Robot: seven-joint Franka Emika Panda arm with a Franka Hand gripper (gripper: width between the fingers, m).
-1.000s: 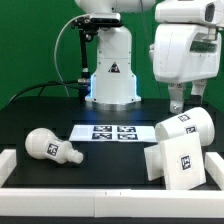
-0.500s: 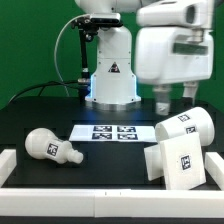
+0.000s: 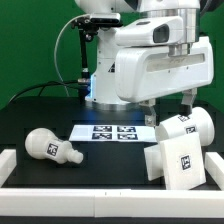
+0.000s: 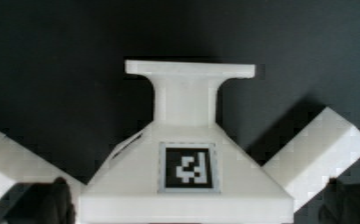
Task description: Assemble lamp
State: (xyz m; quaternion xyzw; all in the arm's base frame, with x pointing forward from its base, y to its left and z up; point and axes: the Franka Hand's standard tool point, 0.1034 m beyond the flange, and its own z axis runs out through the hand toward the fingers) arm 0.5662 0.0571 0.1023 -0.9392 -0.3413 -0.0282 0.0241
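Exterior view, nearest first: a low white rim point(image 3: 90, 205) edges the dark worktop point(image 3: 30, 115). Just behind it, toward the exterior view's right, the square base point(image 3: 180, 163) stands tilted on edge with its black tag facing the camera. The bulb point(image 3: 52, 147) lies on its side toward the exterior view's left, well apart from the base. Right behind the base lies the shade point(image 3: 188, 127) on its side (whether the two touch, I cannot tell). The gripper point(image 3: 170, 110) hangs just above the base, its fingers point(image 3: 190, 100) spread apart with nothing held between them. The marker board point(image 3: 112, 131) lies flat mid-worktop, and the pedestal point(image 3: 112, 75) stands farthest back. Wrist view shows a tagged white part flaring from a narrow neck.
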